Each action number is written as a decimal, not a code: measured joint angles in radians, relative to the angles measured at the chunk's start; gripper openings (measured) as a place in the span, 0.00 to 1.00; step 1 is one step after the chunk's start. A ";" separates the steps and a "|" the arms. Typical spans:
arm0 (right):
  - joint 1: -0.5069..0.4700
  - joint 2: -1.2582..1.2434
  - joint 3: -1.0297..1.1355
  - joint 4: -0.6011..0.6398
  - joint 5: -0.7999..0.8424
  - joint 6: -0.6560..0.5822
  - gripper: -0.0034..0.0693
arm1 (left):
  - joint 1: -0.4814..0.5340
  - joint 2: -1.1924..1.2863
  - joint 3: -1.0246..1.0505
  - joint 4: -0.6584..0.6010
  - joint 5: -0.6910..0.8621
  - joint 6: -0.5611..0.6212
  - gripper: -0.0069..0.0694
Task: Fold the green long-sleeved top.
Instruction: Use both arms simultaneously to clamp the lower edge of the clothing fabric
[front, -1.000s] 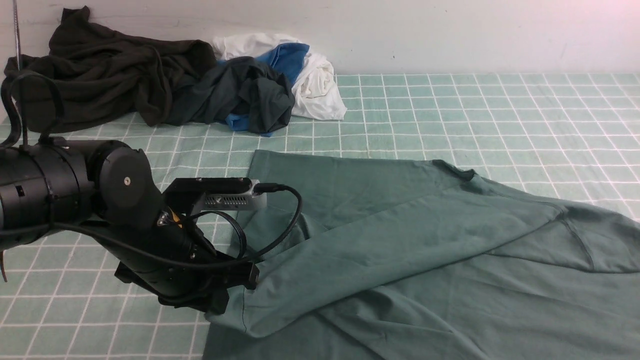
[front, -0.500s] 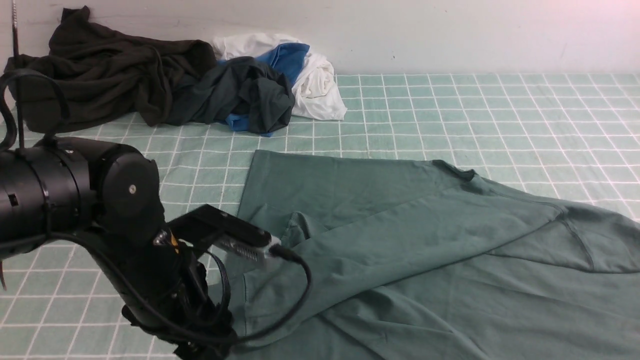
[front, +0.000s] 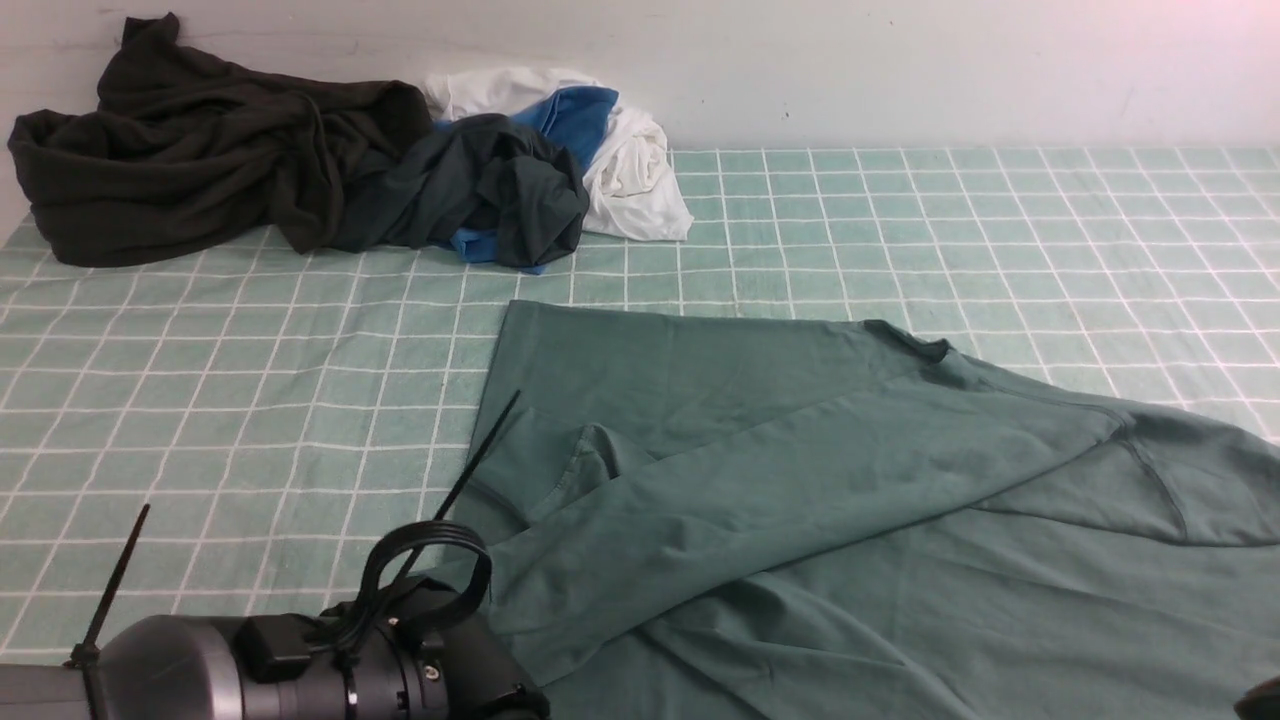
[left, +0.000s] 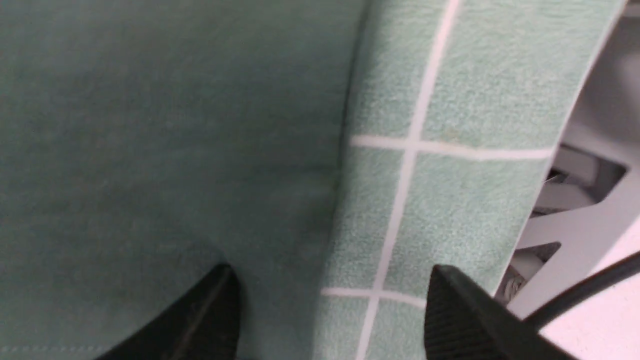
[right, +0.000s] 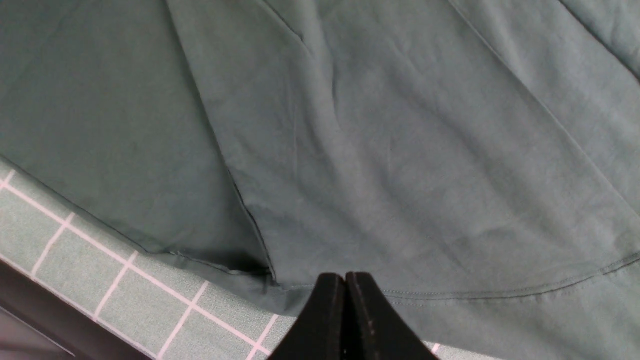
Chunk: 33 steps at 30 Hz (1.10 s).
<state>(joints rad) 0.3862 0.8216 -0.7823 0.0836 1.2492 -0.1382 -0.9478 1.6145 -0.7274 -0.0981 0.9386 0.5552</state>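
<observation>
The green long-sleeved top (front: 800, 480) lies spread on the checked cloth, one sleeve (front: 760, 500) folded diagonally across its body toward the near left. My left gripper (left: 332, 272) is open and empty. It hovers over the top's edge (left: 150, 150), one finger above the fabric and the other above the cloth. In the front view only the left arm's body (front: 330, 670) shows, at the bottom edge. My right gripper (right: 345, 276) is shut with nothing in it, high above the top's stitched hem (right: 500, 295).
A heap of very dark garments (front: 200, 150) with white and blue ones (front: 620, 150) sits at the back left against the wall. The green checked cloth (front: 200, 400) covers the table. Its near edge (left: 560, 165) lies close beside my left gripper.
My left gripper opened and let go of the sleeve, which now rests on the top. The left arm pulled back and down to the near edge of the front view.
</observation>
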 joint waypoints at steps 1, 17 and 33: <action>0.000 0.000 0.000 0.000 0.001 0.000 0.03 | -0.002 0.001 0.000 0.009 -0.003 -0.005 0.70; 0.000 0.000 0.000 0.000 0.001 0.000 0.03 | -0.009 0.002 0.001 0.177 -0.058 -0.243 0.42; 0.027 0.000 0.000 -0.002 -0.002 -0.074 0.03 | 0.091 -0.071 0.018 0.162 -0.103 -0.313 0.10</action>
<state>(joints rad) 0.4129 0.8216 -0.7823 0.0812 1.2476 -0.2120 -0.8564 1.5431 -0.7090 0.0638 0.8356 0.2421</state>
